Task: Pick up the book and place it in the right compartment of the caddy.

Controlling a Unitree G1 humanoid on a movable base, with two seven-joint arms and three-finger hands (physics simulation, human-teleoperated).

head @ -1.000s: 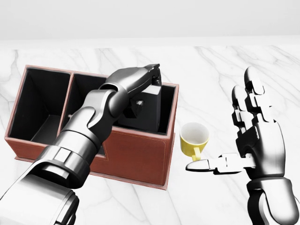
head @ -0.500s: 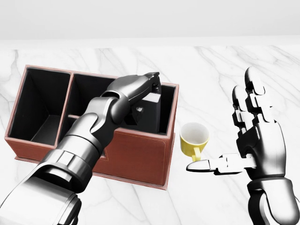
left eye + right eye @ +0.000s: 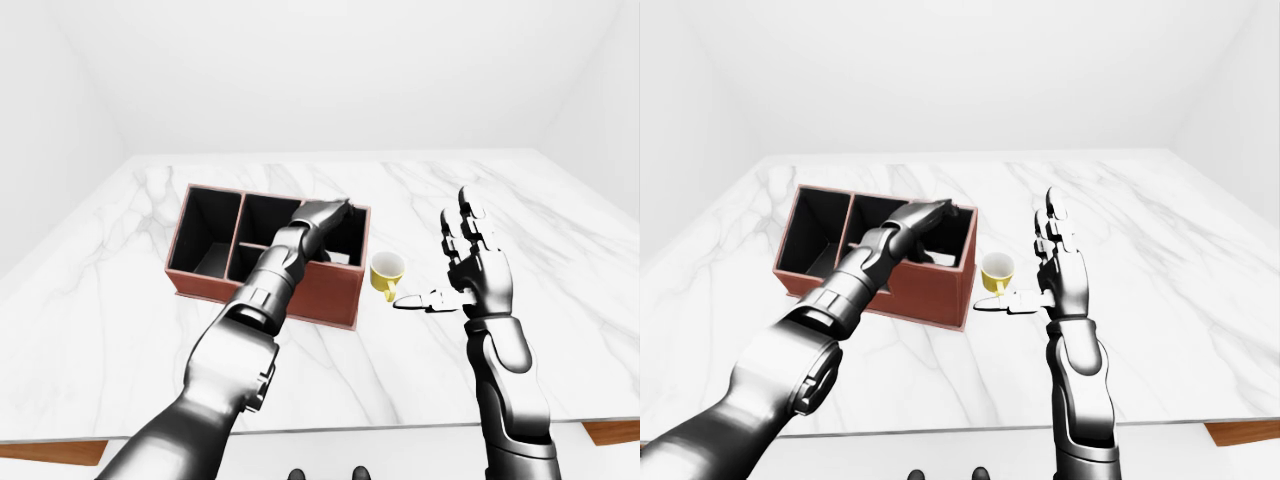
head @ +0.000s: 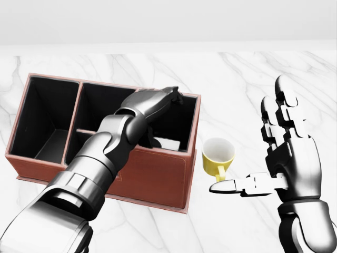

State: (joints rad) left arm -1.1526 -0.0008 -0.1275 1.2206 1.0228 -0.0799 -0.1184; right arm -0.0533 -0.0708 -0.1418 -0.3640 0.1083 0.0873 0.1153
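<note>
Brown caddy (image 4: 158,174) holds the book (image 4: 168,143) low in its right compartment, under the left hand (image 4: 167,98), whose grip is unclear. Right hand (image 4: 284,153) stands released beside the cup (image 4: 217,156).

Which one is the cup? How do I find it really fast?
Look at the white marble table and find the big brown caddy with black pockets. Just off its right end in the head view sits the cup, near the raised right hand. It is the only small, round, yellow thing there.
</note>
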